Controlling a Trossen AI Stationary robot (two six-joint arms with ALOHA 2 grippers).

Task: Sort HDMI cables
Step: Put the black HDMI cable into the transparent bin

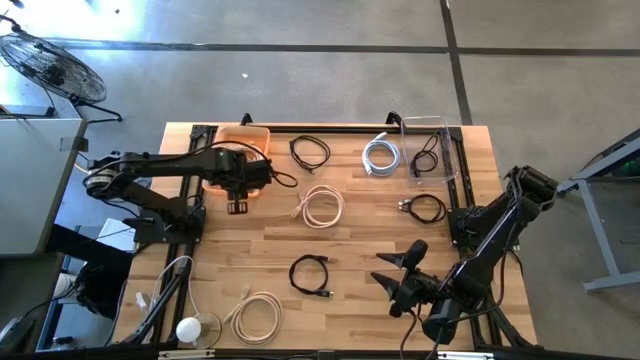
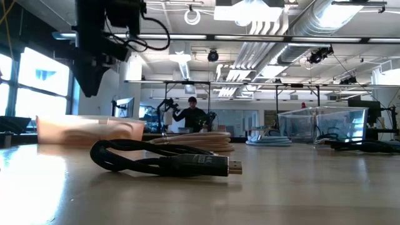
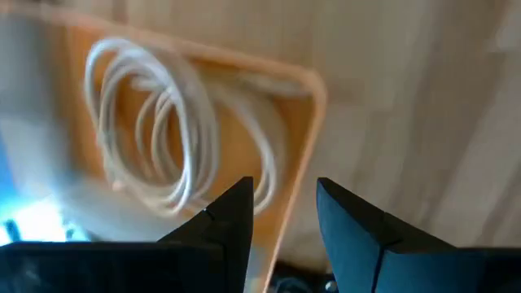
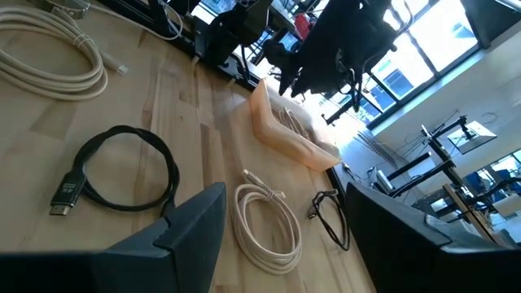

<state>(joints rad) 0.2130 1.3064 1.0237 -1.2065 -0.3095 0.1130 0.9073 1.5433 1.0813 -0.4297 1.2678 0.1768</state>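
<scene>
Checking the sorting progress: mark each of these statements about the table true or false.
1. The left gripper hangs above the orange plastic tray. True.
2. That tray is empty. False: a cream coiled cable lies in it.
3. The clear plastic bin holds a thin black coiled cable. True.
4. The right gripper grips a black cable. False: it is open and holds nothing.
5. The silvery-white coiled cable lies inside the clear bin. False: it lies on the wooden table beside it.

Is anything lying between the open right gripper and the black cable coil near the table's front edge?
Nothing visible does. Bare tabletop separates the right gripper from the black cable coil; the nearest cream coil lies farther back, off that line.
</scene>
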